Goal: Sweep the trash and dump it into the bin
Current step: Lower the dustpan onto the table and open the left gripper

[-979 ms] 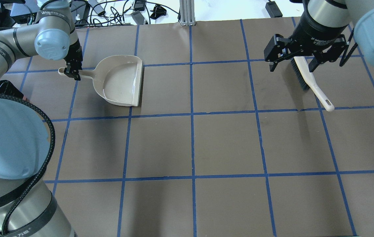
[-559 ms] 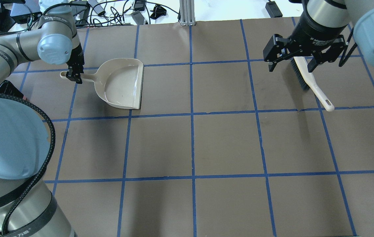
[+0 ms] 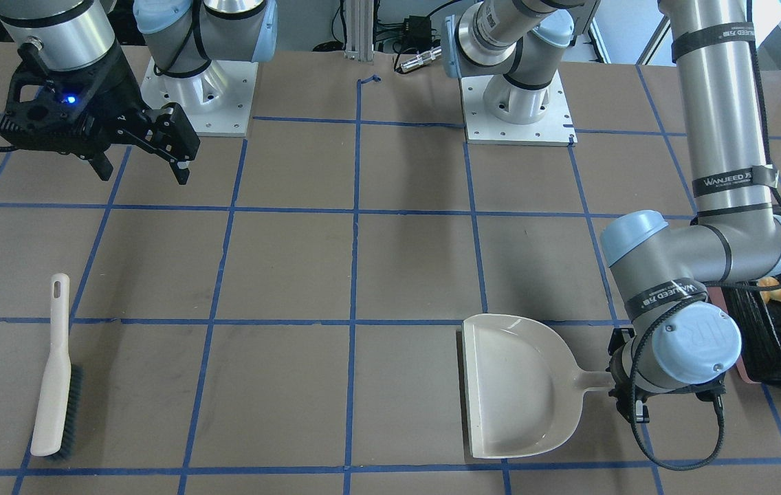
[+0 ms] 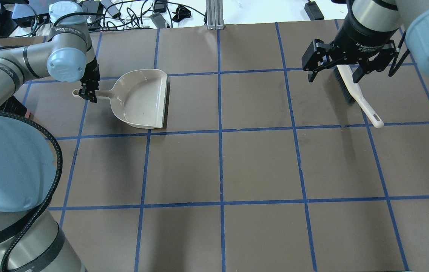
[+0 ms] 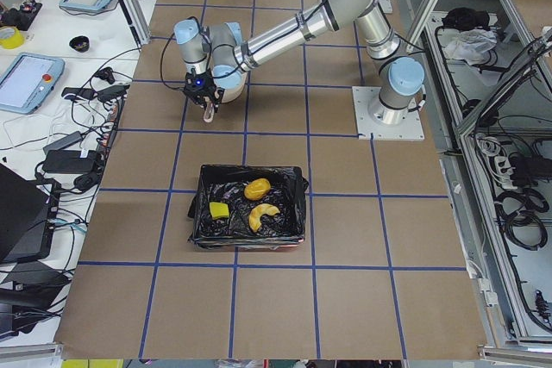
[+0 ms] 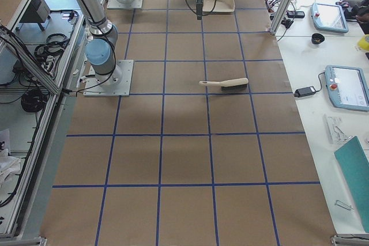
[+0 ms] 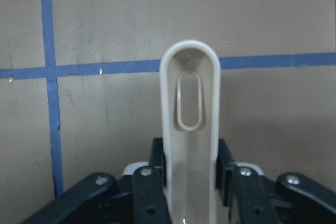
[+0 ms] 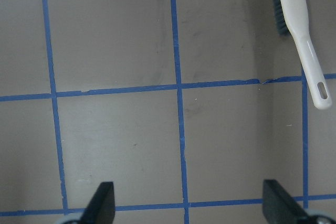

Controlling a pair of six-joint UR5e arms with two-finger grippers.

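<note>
Overhead: left pincer point(image 4: 88, 94) at 10 o'clock, clenched on the handle of the dustpan point(image 4: 142, 100), whose mouth faces 3 o'clock. Right pincer point(image 4: 334, 78) at 2 o'clock, released, over the bristle end of the brush point(image 4: 361, 102).
Front: dustpan at 4 o'clock on the tabletop point(image 3: 356, 275); brush at 8 o'clock; bin point(image 3: 755, 323) at the 3 o'clock edge, beside the left arm's wrist.
Left side: bin at centre, at 6 o'clock from the dustpan; trash point(image 5: 257, 188) lies inside on the black bag, all three pieces.
Right side: brush lies mid-tabletop; dustpan at 12 o'clock.
Left wrist: both fingers press the handle's sides; its hole end points to 12 o'clock.
Right wrist: fingers spread wide, nothing between; brush at 1 o'clock.
</note>
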